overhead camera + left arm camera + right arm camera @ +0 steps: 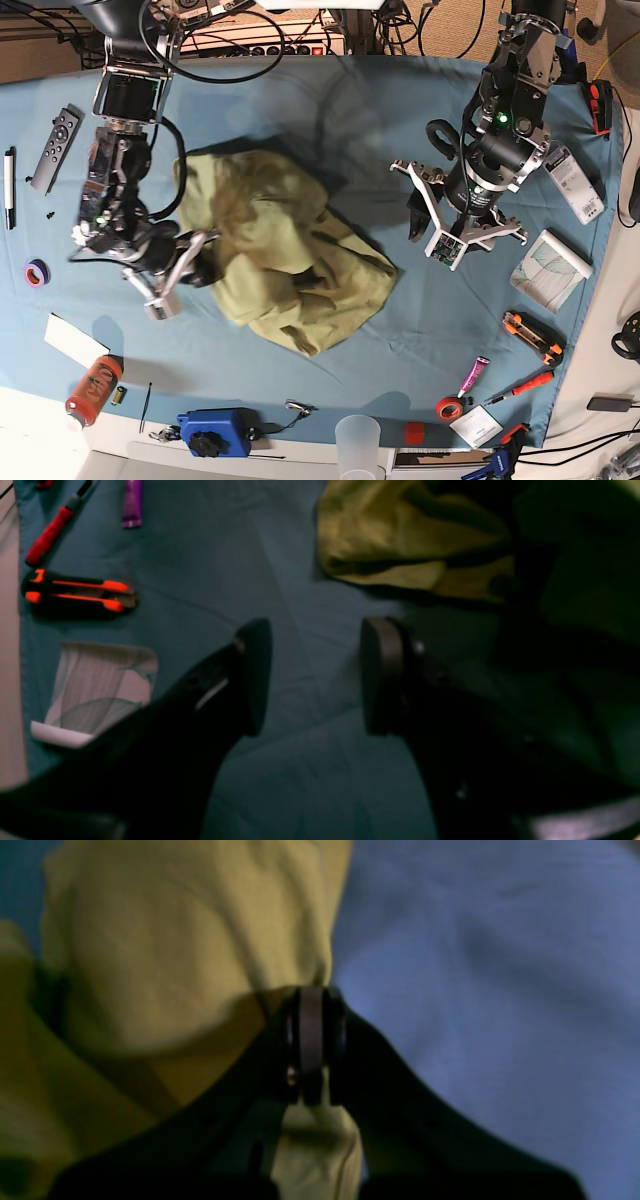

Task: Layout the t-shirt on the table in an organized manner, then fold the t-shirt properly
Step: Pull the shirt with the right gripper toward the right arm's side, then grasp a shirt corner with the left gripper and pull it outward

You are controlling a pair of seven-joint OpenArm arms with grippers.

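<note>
The olive-green t-shirt [280,250] lies crumpled in a heap left of the middle of the blue-covered table [300,100]. My right gripper [200,265] is at the heap's left edge. In the right wrist view that gripper [312,995] is shut, with a fold of the t-shirt [175,950] pinched between its pads above the table [475,965]. My left gripper [420,215] hangs to the right of the shirt, apart from it. Seen from the left wrist, it [315,675] stands open over bare cloth [280,580], and the shirt [400,535] lies beyond the fingertips.
Near the left arm lie an orange-black utility knife [80,592], a red screwdriver [50,530], a purple tube [132,502] and a folded packet [95,690]. A remote [55,135], a tape roll [37,272], an orange bottle [92,390], a blue device [212,432] and a cup [358,440] line the left and front edges.
</note>
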